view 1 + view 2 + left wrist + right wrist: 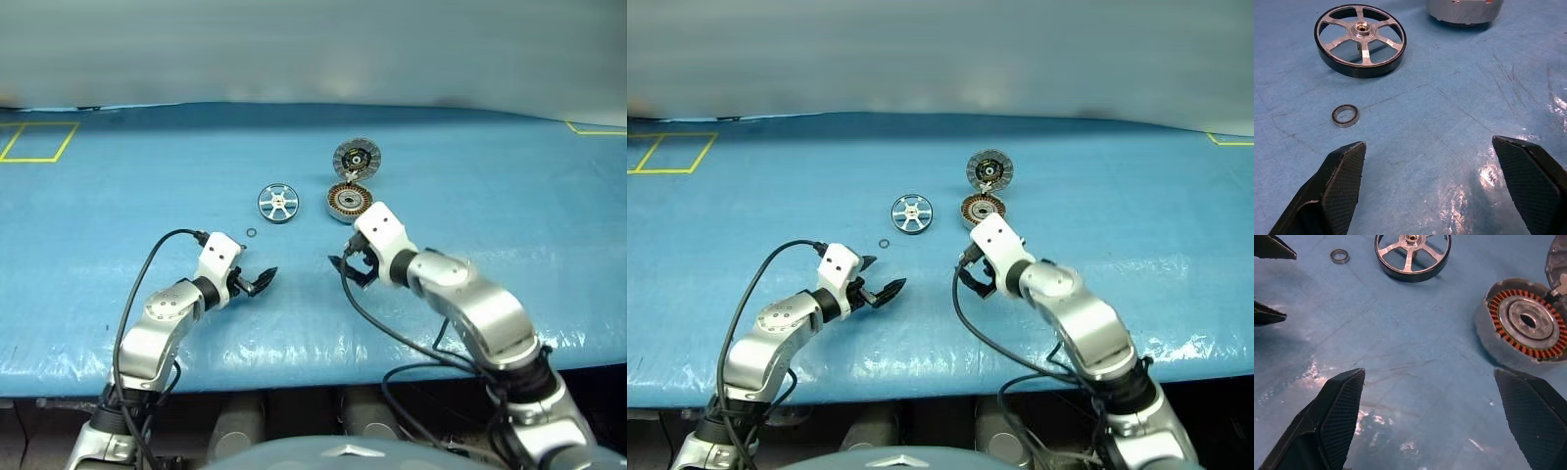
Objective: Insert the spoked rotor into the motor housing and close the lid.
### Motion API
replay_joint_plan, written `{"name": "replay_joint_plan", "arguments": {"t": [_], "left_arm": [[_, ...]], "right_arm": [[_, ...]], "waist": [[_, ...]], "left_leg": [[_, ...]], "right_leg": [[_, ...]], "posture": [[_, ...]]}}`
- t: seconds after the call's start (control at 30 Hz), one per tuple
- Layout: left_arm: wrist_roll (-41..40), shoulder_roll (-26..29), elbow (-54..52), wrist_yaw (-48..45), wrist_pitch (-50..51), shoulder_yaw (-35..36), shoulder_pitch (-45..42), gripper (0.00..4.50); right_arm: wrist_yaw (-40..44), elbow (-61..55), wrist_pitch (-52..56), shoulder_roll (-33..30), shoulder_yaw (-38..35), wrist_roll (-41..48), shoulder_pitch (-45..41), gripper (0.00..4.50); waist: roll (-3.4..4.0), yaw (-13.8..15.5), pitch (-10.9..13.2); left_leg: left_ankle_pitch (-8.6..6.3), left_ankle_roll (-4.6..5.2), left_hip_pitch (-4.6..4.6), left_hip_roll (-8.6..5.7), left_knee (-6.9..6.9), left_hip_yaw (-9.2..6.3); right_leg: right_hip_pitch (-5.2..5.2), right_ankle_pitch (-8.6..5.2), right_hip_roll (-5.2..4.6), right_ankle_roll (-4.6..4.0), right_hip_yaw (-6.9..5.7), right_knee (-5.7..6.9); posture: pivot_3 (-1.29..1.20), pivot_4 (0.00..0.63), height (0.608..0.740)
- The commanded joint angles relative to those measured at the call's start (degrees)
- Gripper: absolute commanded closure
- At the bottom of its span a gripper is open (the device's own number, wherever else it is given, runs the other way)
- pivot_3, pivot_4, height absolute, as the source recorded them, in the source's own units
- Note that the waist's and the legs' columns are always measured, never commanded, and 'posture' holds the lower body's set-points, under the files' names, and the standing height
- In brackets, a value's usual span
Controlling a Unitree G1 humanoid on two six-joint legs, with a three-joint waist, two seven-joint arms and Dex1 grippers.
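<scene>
counter [118,196]: blue, glossy sheet over it; yellow tape outlines at the far left and far right corners.
spoked rotor [278,204]: lying flat on the counter, spokes and hub up, dark outer rim. Sits to the left of the motor housing, clear gap between them. Untouched by either claw.
motor housing [349,203]: flat on the counter, open side up, copper windings ring around a silver centre. Empty, rotor not in.
lid [356,157]: swung open, standing behind the housing at its far edge, dark ribbed inner face toward the camera.
small ring [252,233]: thin metal ring loose on the counter, just near-left of the rotor, between the rotor and the left claw.
left claw [254,283]: jaws wide apart, holding nothing. Low over the counter on the near side of the ring and rotor, pointing forward and to the right. Wrist view has ring and rotor ahead of the fingers [1344,178].
right claw [350,266]: jaws wide apart, holding nothing. Just near side of the housing, tilted down and to the left. Fingers [1342,413] off the counter; housing ahead on one side, rotor further off.
claw spacing: the two face each other across bare counter, well apart.
</scene>
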Motion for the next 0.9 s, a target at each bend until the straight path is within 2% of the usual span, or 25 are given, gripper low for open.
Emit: {"name": "replay_joint_plan", "arguments": {"t": [0.03,0.17,0.37,0.7,0.9], "left_arm": [[0.5,-0.2,-2.0,0.2,-1.5,-0.3,-0.3,0.0],[0.5,-0.4,-2.5,0.7,-1.9,-0.3,0.6,0.0],[0.6,-0.5,-3.0,1.5,-2.4,-0.5,2.1,0.0],[0.8,-0.6,-3.1,1.7,-3.0,-0.9,2.5,0.0],[1.2,-0.7,-3.0,1.6,-3.4,-0.7,2.8,0.0]], "right_arm": [[6.3,6.0,-1.6,-3.6,4.2,-1.0,-7.3,0.03],[13.2,17.5,-6.7,-6.1,11.0,-4.6,-16.2,0.03],[21.1,32.9,-15.2,-5.3,17.2,-10.7,-25.2,0.03],[23.7,55.2,-27.1,1.8,17.1,-18.7,-33.2,0.03],[23.8,63.0,-31.4,5.3,15.1,-20.7,-35.6,0.03]], "waist": [[0.0,0.0,0.0],[0.0,0.0,0.0],[0.0,0.0,0.0],[0.02,-0.1,0.0],[0.03,-0.1,0.0]], "left_leg": [[0.0,0.0,0.0,0.0,-0.02,-0.01],[-0.03,0.05,-0.02,0.0,-0.06,-0.01],[-0.05,0.08,-0.06,0.0,-0.1,0.01],[-0.05,0.08,-0.07,0.0,-0.11,0.02],[-0.05,0.07,-0.07,0.0,-0.12,0.02]], "right_leg": [[0.0,0.0,0.0,0.0,-0.01,-0.02],[-0.03,0.12,0.0,0.17,-0.01,-0.04],[-0.06,0.31,-0.02,-0.07,-0.01,-0.1],[-0.08,0.35,-0.03,-0.07,-0.01,-0.11],[-0.09,0.36,-0.03,-0.08,-0.01,-0.11]], "posture": [[0.0,0.15,0.74],[0.0,0.15,0.74],[0.0,0.15,0.74],[0.0,0.15,0.74],[0.0,0.15,0.74]]}}
